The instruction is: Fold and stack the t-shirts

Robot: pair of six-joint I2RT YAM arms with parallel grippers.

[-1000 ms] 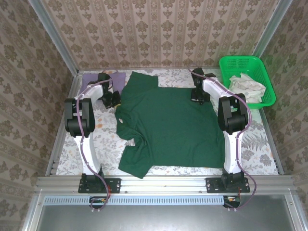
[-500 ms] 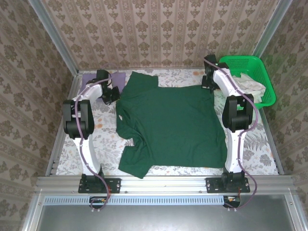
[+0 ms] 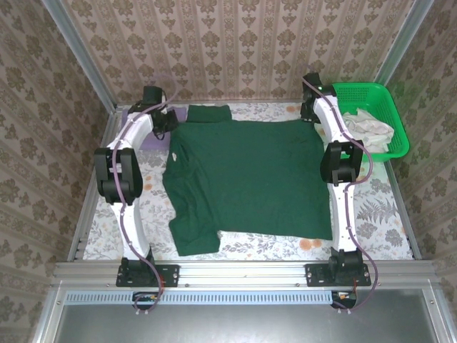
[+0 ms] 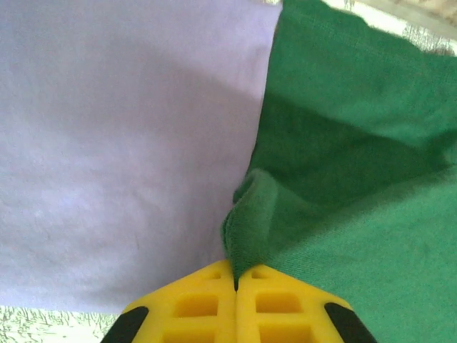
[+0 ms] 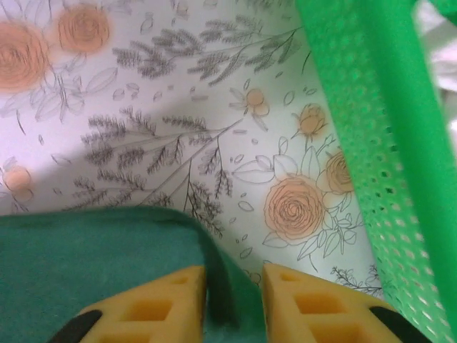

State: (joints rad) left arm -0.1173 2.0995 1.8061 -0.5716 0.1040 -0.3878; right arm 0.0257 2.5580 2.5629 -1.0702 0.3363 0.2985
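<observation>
The dark green t-shirt (image 3: 250, 179) lies spread flat across the middle of the floral table, one sleeve at the near left. The pale lilac t-shirt (image 3: 151, 140) sits at the far left, partly under the left arm. My left gripper (image 3: 163, 123) is at the green shirt's far left corner. In the left wrist view it (image 4: 235, 275) is shut on a fold of green cloth (image 4: 357, 143), above the lilac shirt (image 4: 121, 143). My right gripper (image 3: 308, 113) is at the far right corner. There its fingers (image 5: 233, 286) stand apart, with the green shirt's edge (image 5: 93, 257) lying loosely between them.
A bright green mesh basket (image 3: 389, 107) holding a whitish cloth (image 3: 368, 128) stands at the far right, its wall (image 5: 371, 107) close beside the right gripper. Patterned walls close in the back and sides. Bare floral tablecloth (image 3: 371, 214) shows on the right.
Both grippers moved toward the back wall, pulling the green shirt's far edge straight and flat. The right gripper's jaws have come apart; the left stays shut on the cloth.
</observation>
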